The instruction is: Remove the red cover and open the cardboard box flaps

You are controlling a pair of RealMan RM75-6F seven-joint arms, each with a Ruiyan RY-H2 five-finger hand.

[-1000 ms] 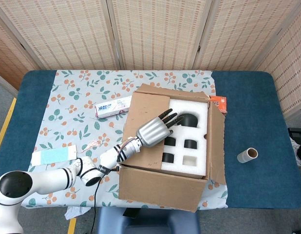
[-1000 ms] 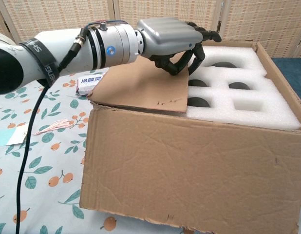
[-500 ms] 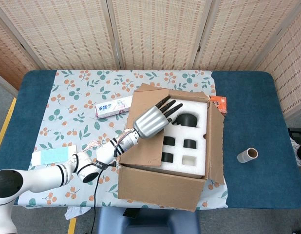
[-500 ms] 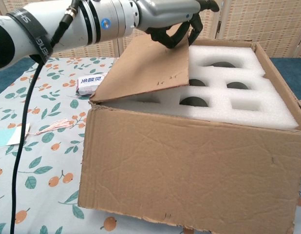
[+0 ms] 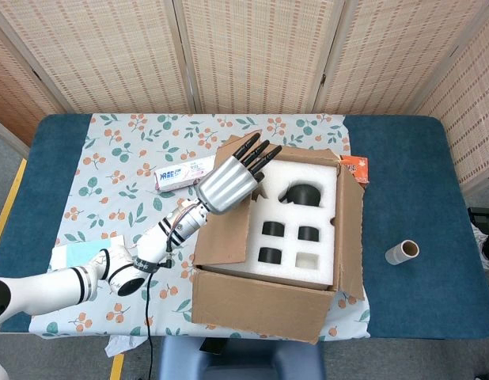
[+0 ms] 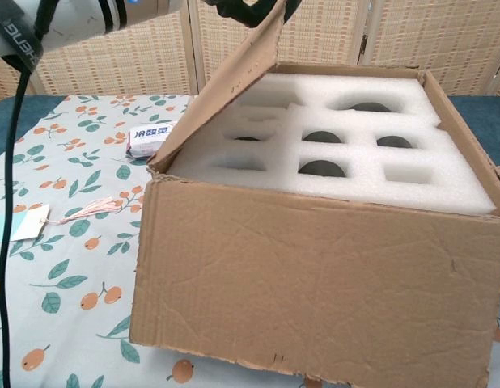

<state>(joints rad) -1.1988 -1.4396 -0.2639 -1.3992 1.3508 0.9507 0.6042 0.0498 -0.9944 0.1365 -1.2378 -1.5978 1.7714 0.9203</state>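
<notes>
The black fingers of the left hand were extended and slightly fanned, pointing toward 1 o'clock in the head view. They lay over the top edge of the left flap of the cardboard box. In the chest view the fingertips appeared to curl over that edge, but the frame cut them off, so whether they actually held it could not be told. The flap stood raised, tilted up and inward from the box's left wall. The left arm ran from the hand toward 7 o'clock across the floral tablecloth. The right hand was outside both views.

Inside the box, a white foam insert with dark cut-out pockets lay exposed. The right flap stood open at 3 o'clock. A small orange packet lay just beside the box's far right corner. A toothpaste carton rested at 10 o'clock from the box, near the hand. A cardboard roll stood well apart at 3 o'clock on the blue table.
</notes>
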